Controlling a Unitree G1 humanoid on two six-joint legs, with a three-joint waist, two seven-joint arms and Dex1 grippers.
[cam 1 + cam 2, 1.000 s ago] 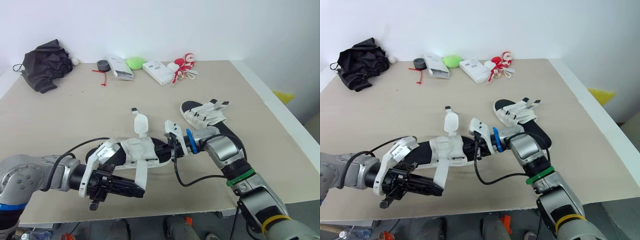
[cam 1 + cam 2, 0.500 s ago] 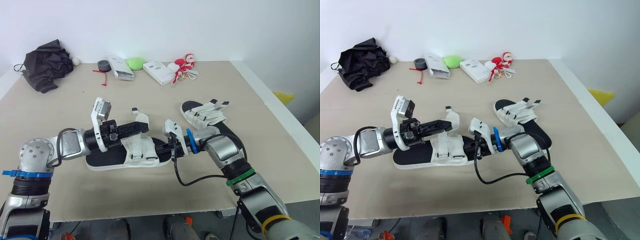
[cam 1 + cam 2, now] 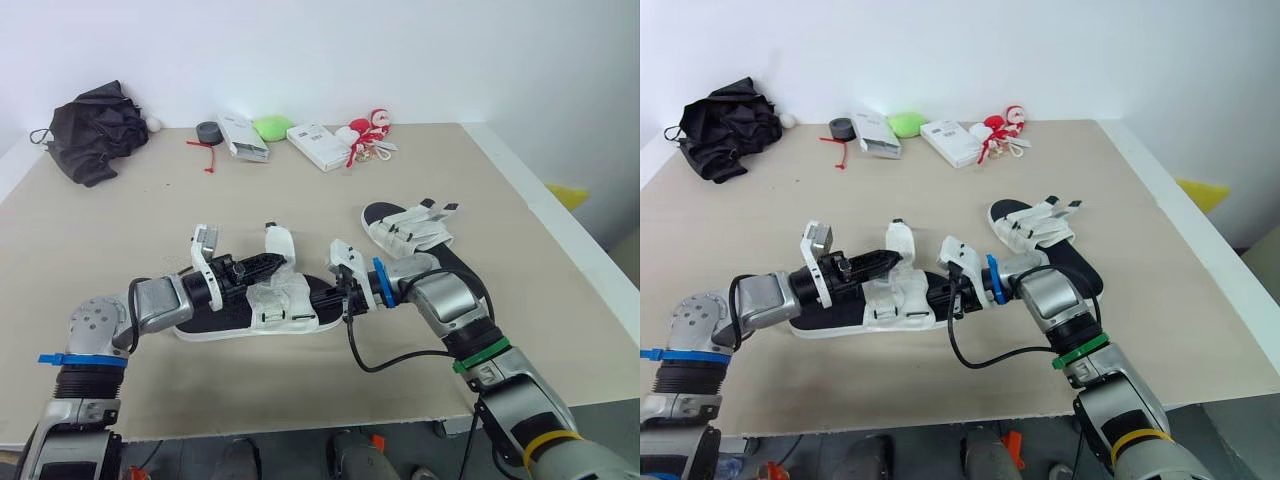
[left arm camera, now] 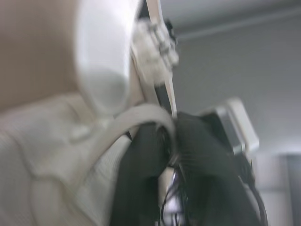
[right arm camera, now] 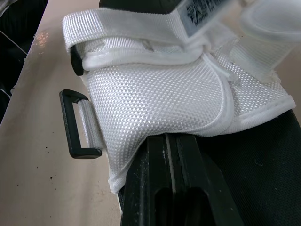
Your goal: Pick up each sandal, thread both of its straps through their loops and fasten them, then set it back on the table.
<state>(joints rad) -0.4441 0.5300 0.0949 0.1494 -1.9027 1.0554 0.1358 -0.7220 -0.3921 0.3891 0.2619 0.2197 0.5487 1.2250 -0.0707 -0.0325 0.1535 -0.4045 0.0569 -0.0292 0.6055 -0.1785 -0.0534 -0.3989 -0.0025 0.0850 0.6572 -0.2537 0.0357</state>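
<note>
While it lies flat on the beige table (image 3: 330, 190), the near sandal (image 3: 292, 310) shows coarse white woven uppers and a rectangular black loop (image 5: 77, 125). The right gripper (image 5: 171, 141) is closed at the edge of its upper; the left gripper (image 3: 266, 263) seems, through blur, pinched on a curved strap (image 4: 141, 114).

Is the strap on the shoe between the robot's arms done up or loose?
Loose: the strap stands up off the sandal, and a black loop sits empty.

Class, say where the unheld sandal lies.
In the left eye view, the unheld sandal lies right of centre on the table, just beyond the near sandal.
</note>
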